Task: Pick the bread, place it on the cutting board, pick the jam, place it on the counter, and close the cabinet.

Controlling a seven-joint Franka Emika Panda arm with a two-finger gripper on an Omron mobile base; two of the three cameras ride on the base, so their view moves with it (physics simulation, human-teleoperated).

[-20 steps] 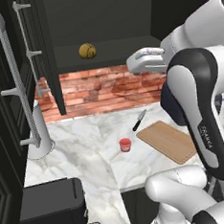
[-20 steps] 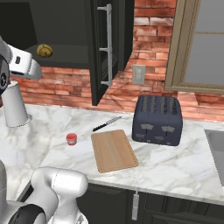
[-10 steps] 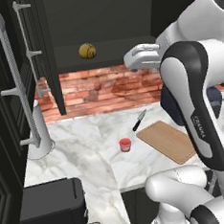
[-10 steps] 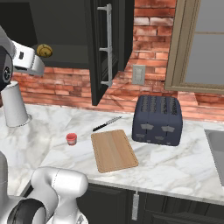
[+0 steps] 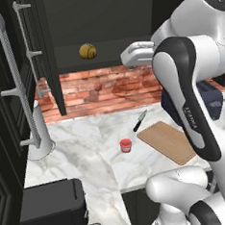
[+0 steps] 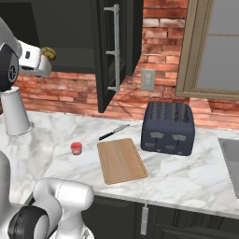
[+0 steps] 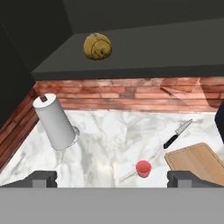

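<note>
While the bread [image 5: 88, 51] sits on the floor of the open upper cabinet [image 5: 101, 19], near the front edge of that shelf, the gripper [image 7: 112, 178] hangs at about shelf height in front of the opening with nothing between its fingers; in the hand view the two dark tips stand far apart at the bottom corners, so the jaws are spread wide. The relation that matters is direction: from the gripper, the bun lies ahead, a little up and off to the left of the line between the tips, well apart from them. In the left base view the white hand is to the right of the bun at much the same level, so I judge the reach calls for a slide toward the bun and into the cabinet, not a drop. The bun is roughly round, so no long axis needs matching. Below, on the marble counter [image 5: 89, 150], the jam [image 5: 125, 145] already stands just left of the cutting board [image 5: 167, 141], with a knife [image 5: 140, 121] behind them. The cabinet door [image 6: 110, 51] stands open.
</note>
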